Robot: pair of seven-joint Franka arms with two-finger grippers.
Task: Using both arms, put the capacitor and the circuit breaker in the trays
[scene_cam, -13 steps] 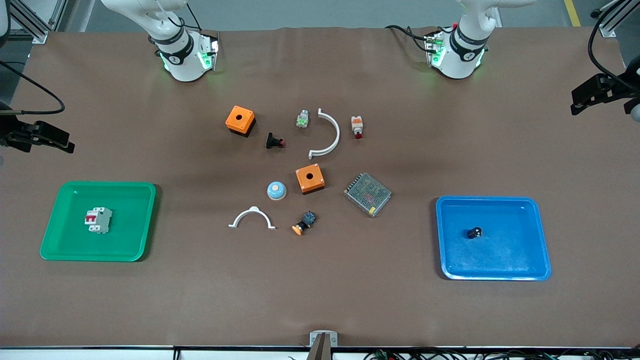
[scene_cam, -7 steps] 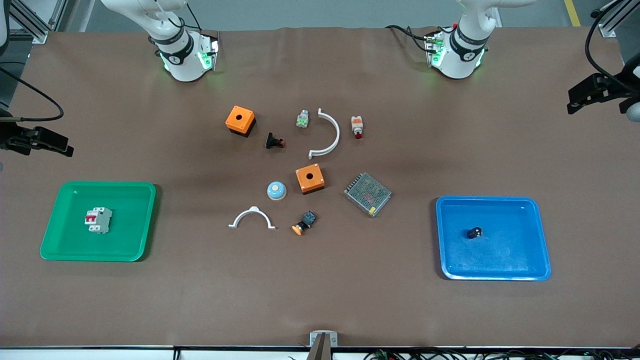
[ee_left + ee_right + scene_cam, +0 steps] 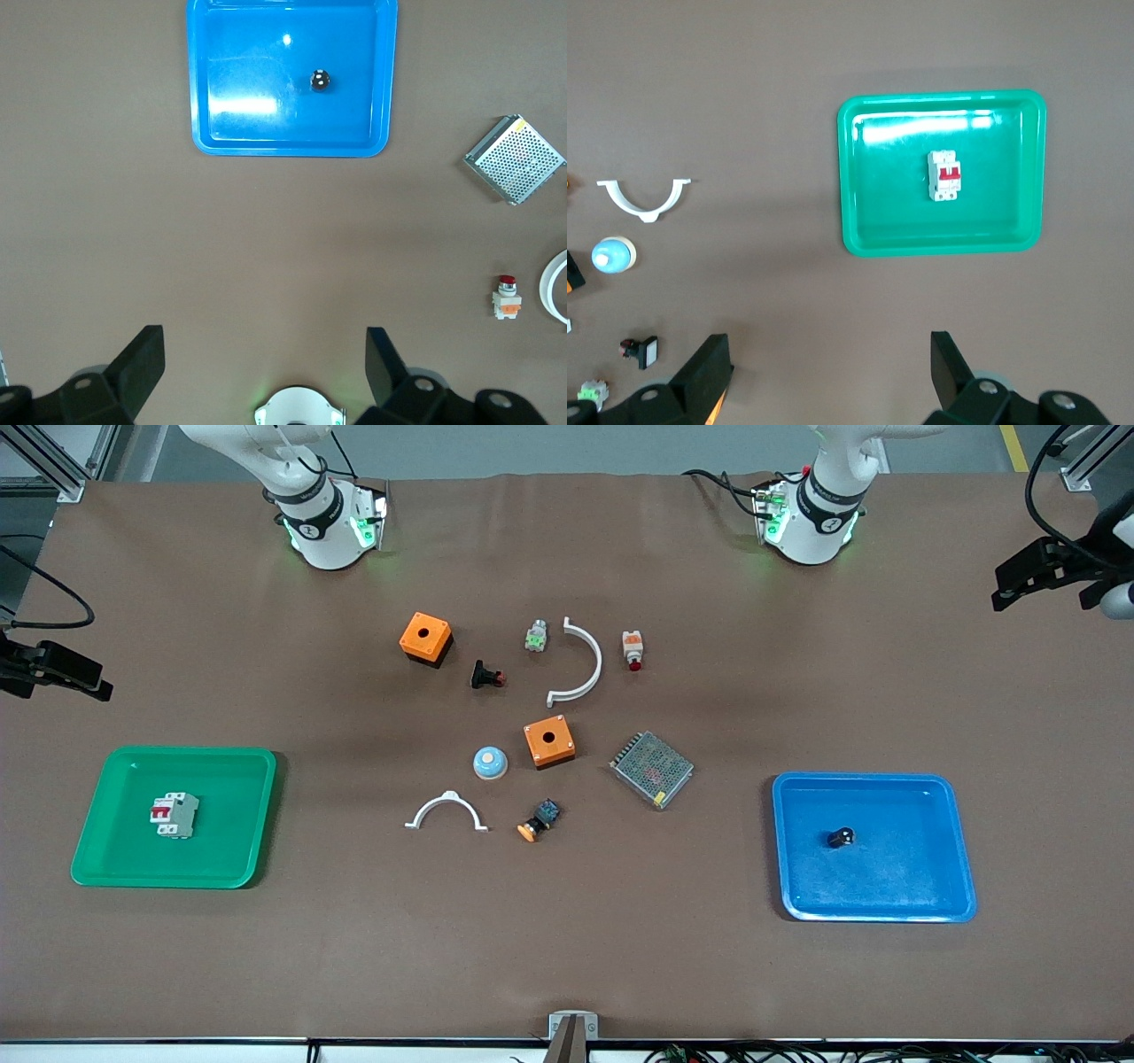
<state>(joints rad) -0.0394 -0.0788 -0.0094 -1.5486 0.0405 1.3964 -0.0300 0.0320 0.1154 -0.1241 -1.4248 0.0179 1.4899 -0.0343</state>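
Note:
The capacitor [image 3: 841,837], a tiny black cylinder with a pale end, lies in the blue tray [image 3: 873,781] toward the left arm's end of the table. It also shows in the left wrist view [image 3: 320,81] inside that tray [image 3: 292,146]. The circuit breaker [image 3: 174,815], a light-grey block with red levers, lies in the green tray [image 3: 232,815] toward the right arm's end. It also shows in the right wrist view [image 3: 944,175] inside that tray [image 3: 886,208]. My left gripper [image 3: 1005,589] [image 3: 264,354] and right gripper [image 3: 89,677] [image 3: 829,359] hang high over bare table, open and empty.
Between the trays lie two orange boxes [image 3: 425,638] [image 3: 548,742], a black push button [image 3: 486,676], a white-orange switch [image 3: 632,649], a mesh-covered module [image 3: 651,769], two white arcs [image 3: 580,662] [image 3: 446,811], a blue dome [image 3: 489,762] and an orange-tipped button [image 3: 538,820].
Both grippers have shifted slightly in the air, the left inward over the table and the right outward toward the table's end. Nothing on the table has moved.

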